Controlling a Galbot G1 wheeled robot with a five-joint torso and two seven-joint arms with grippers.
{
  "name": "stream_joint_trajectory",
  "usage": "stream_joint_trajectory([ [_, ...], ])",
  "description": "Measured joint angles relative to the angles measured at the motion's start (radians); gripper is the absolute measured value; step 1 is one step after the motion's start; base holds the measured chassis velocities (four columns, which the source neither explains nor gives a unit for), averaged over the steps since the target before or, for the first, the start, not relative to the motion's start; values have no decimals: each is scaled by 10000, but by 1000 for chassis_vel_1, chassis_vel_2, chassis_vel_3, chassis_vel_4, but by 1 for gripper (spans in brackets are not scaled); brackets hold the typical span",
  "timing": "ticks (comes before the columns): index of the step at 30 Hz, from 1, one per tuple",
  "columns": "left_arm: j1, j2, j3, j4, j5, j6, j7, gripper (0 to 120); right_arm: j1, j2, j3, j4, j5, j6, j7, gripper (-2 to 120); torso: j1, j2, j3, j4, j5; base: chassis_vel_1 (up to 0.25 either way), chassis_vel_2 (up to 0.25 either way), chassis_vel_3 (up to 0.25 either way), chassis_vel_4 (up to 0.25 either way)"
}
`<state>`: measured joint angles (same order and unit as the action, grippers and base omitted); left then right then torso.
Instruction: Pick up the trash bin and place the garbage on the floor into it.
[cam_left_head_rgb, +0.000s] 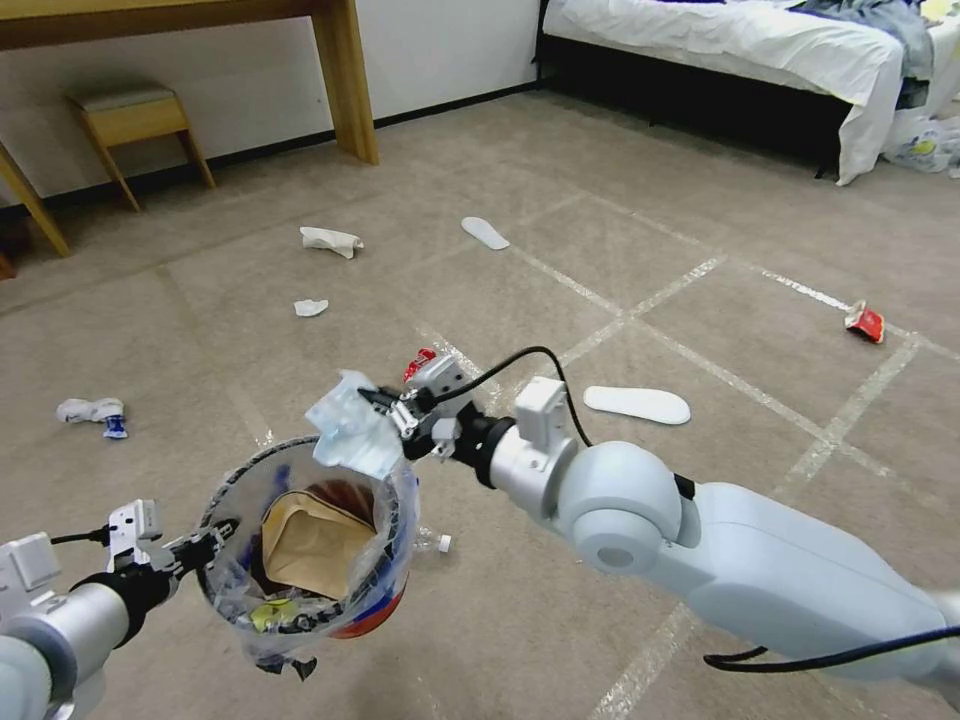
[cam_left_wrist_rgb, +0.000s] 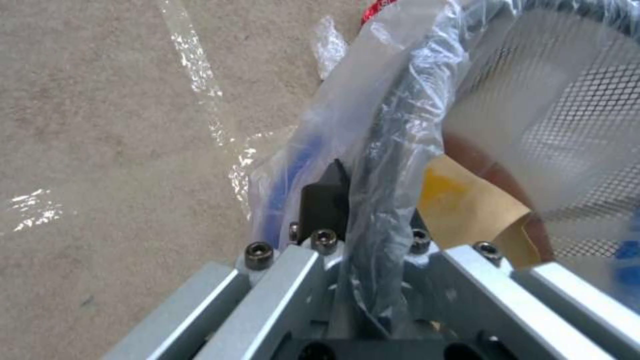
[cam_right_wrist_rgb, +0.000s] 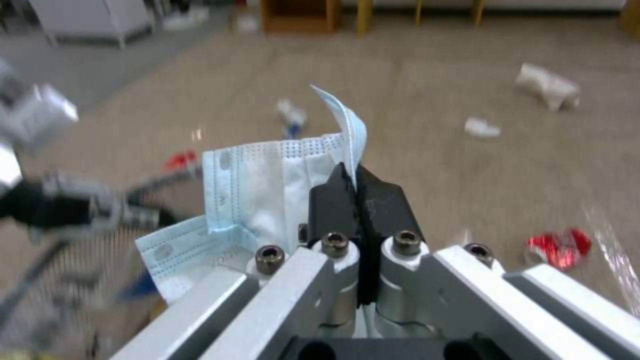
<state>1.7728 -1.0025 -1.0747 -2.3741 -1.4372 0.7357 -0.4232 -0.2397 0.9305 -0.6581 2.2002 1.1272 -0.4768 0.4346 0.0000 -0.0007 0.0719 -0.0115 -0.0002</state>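
two grippers | left gripper (cam_left_head_rgb: 215, 535) clamps trash bin (cam_left_head_rgb: 385, 600) rim | right gripper (cam_right_wrist_rgb: 358, 187) pinches blue mask (cam_right_wrist_rgb: 267, 195)

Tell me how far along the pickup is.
Done: left gripper holds the bin up, brown bag inside. In hand: right gripper pinches a blue mask over the rim. Left: tissues, two slippers, red wrapper on the floor.

Bedroom, probably (bed (cam_left_head_rgb: 760, 50), carpet (cam_left_head_rgb: 640, 210)).

face mask (cam_left_head_rgb: 352, 432) in right tool (cam_left_head_rgb: 392, 415) above trash bin (cam_left_head_rgb: 305, 545), held by left tool (cam_left_head_rgb: 215, 532) at rim.
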Motion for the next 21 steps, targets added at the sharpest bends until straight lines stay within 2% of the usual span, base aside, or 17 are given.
stream_joint_trajectory([
  [10,-157,12,75,-8,-34,0,-9,1,1090,569,-1439,-224,924,-1034,943,0,0,0,0,0,0,0,0,0,0],
  [21,-481,39,291,98,-51,0,-7,1,1627,1384,-2255,-648,1469,-1398,1352,0,0,0,0,0,0,0,0,0,0],
])
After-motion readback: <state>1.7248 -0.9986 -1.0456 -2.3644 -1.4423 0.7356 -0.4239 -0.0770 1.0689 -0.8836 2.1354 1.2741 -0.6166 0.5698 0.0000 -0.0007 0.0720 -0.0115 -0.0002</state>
